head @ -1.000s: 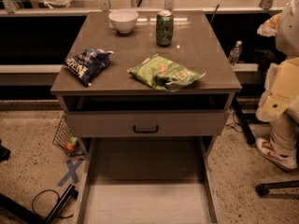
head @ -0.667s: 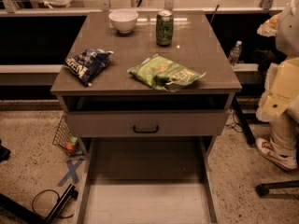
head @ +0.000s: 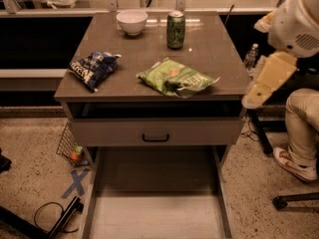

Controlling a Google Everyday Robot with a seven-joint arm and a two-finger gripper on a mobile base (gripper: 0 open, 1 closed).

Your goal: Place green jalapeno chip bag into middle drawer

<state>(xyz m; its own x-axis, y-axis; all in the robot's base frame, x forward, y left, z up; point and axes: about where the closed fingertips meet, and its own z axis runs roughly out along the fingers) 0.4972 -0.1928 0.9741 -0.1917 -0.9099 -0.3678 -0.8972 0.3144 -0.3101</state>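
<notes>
The middle drawer [head: 154, 215] is seen shut below the worktop's [head: 212, 46] front edge. The green jalapeno chip bag [head: 175, 77] is laid flat near the worktop's front, light green and crinkled, its long axis side to side. The hand [head: 253, 98] is held just off the worktop's right edge, level with the bag, which lies inward from it. The hand is wide open.

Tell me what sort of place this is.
Likely a lab test area: drawer table with green chip bag, tape cross on floor, seated person's leg. Gripper hangs right of the table.
</notes>
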